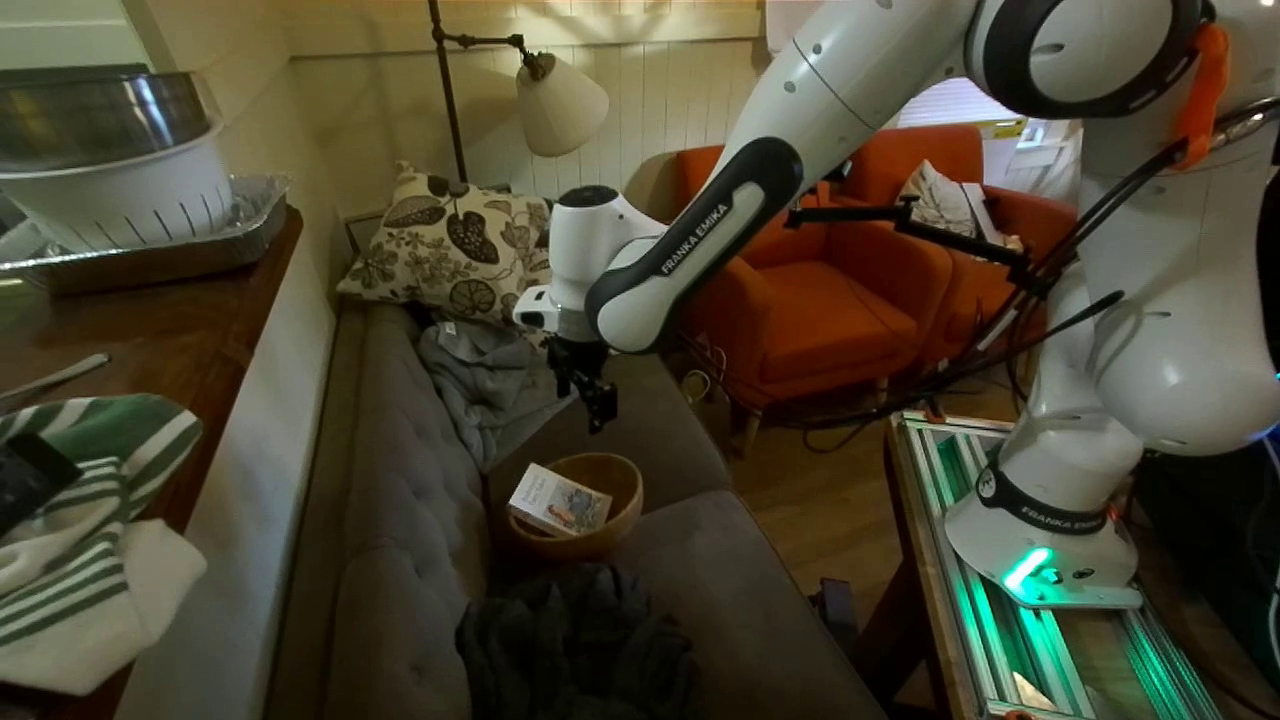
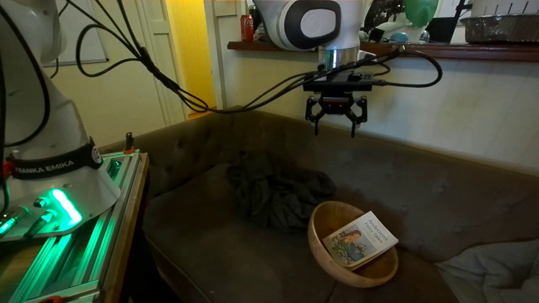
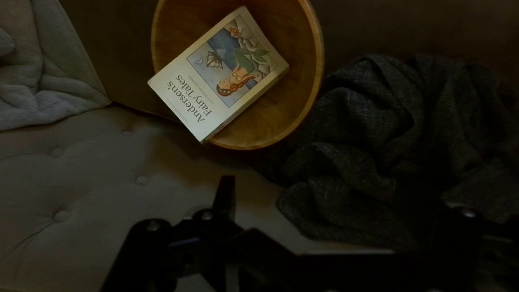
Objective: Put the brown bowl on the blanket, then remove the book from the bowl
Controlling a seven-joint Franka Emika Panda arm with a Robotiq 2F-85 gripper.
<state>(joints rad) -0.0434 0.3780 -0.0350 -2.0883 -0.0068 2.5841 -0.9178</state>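
Observation:
The brown wooden bowl (image 1: 630,508) sits on the sofa seat and shows in an exterior view (image 2: 320,248) and the wrist view (image 3: 302,91). A book (image 2: 362,240), "Andersen's Fairy Tales", lies tilted in the bowl with one end over the rim; the wrist view shows its cover (image 3: 221,77). A crumpled dark grey blanket (image 2: 278,193) lies beside the bowl, also in the wrist view (image 3: 357,154). A lighter grey blanket (image 1: 480,370) lies on the bowl's other side. My gripper (image 2: 334,134) is open and empty, well above the sofa; its right finger is lost in darkness in the wrist view.
The sofa backrest (image 1: 400,520) runs beside the bowl, below a wall and a wooden counter (image 1: 240,310). A patterned pillow (image 1: 460,245) and a lamp (image 1: 560,105) stand at the sofa's end. Orange armchairs (image 1: 830,300) stand beyond. Cables (image 2: 168,82) hang along the arm.

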